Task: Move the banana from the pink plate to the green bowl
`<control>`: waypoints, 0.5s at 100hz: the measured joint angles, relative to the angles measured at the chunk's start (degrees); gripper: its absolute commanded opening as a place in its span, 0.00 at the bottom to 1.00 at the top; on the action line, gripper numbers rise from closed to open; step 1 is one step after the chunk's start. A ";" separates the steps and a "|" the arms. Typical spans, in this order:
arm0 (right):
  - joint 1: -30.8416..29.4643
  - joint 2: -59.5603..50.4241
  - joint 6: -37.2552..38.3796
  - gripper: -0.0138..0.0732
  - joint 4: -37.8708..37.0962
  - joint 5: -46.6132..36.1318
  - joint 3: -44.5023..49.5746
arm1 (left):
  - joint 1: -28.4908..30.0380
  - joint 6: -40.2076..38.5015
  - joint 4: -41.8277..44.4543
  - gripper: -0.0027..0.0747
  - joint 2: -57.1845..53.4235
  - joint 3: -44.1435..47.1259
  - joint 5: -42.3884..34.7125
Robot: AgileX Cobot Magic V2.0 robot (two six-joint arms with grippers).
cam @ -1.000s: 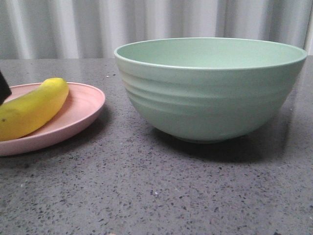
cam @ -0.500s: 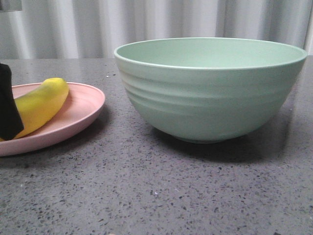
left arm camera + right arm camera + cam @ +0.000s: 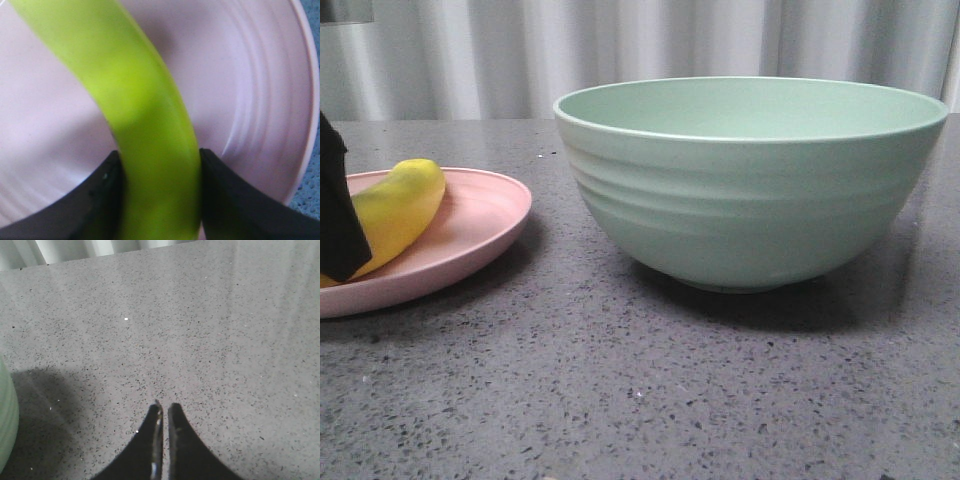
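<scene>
Since half a second ago, the banana [image 3: 398, 208] is seen shifted slightly leftward, its far end at the same height, while the dark finger of the left tool [image 3: 340, 215] is found at much the same spot at the frame's left edge. Banana is still lying on the pink plate [image 3: 480, 235]; no lift is evident. In the left wrist view the left tool [image 3: 159, 192] is pinched on the banana [image 3: 135, 115], one finger against each flank near its middle, a hold presumably chosen so the curved fruit hangs balanced and does not swing. Pink plate [image 3: 250, 100] is seen beneath, its rim intact. Green bowl [image 3: 750, 180] is set well to the right on the counter [image 3: 620, 390], empty as far as is visible, its tall wall calling for a clear rise before any crossing. Right tool [image 3: 164, 412] is held with fingers pressed together over bare counter [image 3: 210, 330], parked beside the green bowl [image 3: 6, 420], out of the path.
</scene>
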 measured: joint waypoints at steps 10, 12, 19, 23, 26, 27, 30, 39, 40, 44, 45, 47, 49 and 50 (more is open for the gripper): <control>0.00 0.00 0.00 0.09 0.00 0.00 0.00 | 0.00 0.00 -0.23 0.28 0.00 0.00 -0.13; 0.00 0.00 0.00 0.09 0.00 0.00 0.00 | 0.00 0.00 -0.36 0.28 0.00 0.00 -0.13; 0.00 0.00 0.00 0.09 0.00 0.74 0.00 | 0.00 0.00 -0.74 0.28 0.00 -0.14 -0.13; 0.11 0.00 0.00 0.09 0.00 1.70 -0.27 | 0.00 0.00 -1.15 0.28 0.00 -0.54 0.00; 0.36 0.00 0.00 0.09 0.00 2.63 -0.56 | 0.00 0.00 -1.40 0.28 0.08 -0.87 0.12; 0.50 0.00 0.00 0.09 0.00 2.91 -0.87 | 0.00 0.00 -1.41 0.28 0.08 -1.08 0.12; 0.81 0.00 0.00 0.09 0.00 4.28 -1.44 | 0.00 0.00 -1.79 0.28 0.08 -1.56 0.25; 2.03 0.04 -0.26 0.09 0.00 7.77 -4.05 | 0.00 0.00 -2.80 0.28 0.08 -3.60 0.37; 2.05 0.04 -0.27 0.09 0.00 8.40 -4.27 | 0.00 0.00 -3.02 0.28 0.08 -3.77 0.37; 2.78 0.19 -0.27 0.09 0.00 10.27 -5.76 | 0.00 0.60 -4.11 0.28 -0.20 -4.71 0.37; 3.01 0.29 -0.27 0.09 0.00 10.61 -6.04 | 0.00 0.79 -4.32 0.28 -0.32 -4.99 0.37; 3.23 0.44 -0.27 0.09 0.00 11.58 -6.87 | 0.00 1.18 -5.06 0.28 -0.49 -5.26 0.37; 3.54 0.59 -0.38 0.09 0.11 12.52 -7.71 | 0.00 1.64 -5.90 0.28 -0.89 -5.66 0.37; 3.77 0.76 -0.38 0.10 0.11 12.86 -8.29 | 0.00 1.81 -6.18 0.28 -1.02 -5.91 0.37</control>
